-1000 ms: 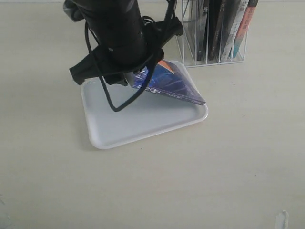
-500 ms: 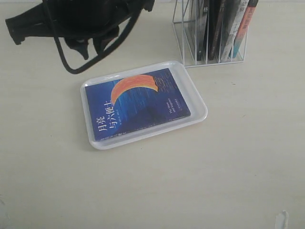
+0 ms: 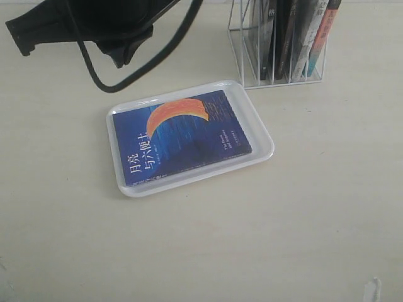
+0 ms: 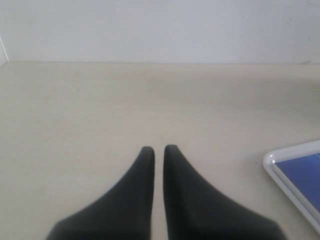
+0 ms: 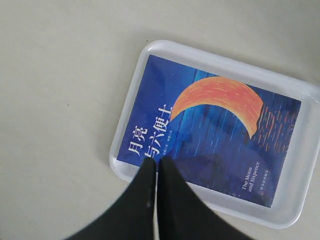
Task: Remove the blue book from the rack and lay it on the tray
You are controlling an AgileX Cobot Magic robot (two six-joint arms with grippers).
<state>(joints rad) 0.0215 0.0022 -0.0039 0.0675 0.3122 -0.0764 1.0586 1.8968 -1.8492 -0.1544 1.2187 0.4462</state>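
Note:
The blue book, with its orange crescent and white title, lies flat and face up inside the white tray. In the right wrist view the book fills the tray, seen from above. My right gripper hangs over the book's title corner, jaws shut with only a hairline between them and nothing held. My left gripper is shut over bare table, with the tray's corner off to one side. A black arm hangs high at the back left. The white wire rack stands behind the tray.
The rack holds black-spined books and a red-orange book. Pale tabletop surrounds the tray. A loop of black cable dangles from the arm near the tray's far left corner. A small white object shows at the front right edge.
One second ago the arm held the book tilted over the tray. The book now lies flat, released, and the arm has risen and pulled away to the back left.

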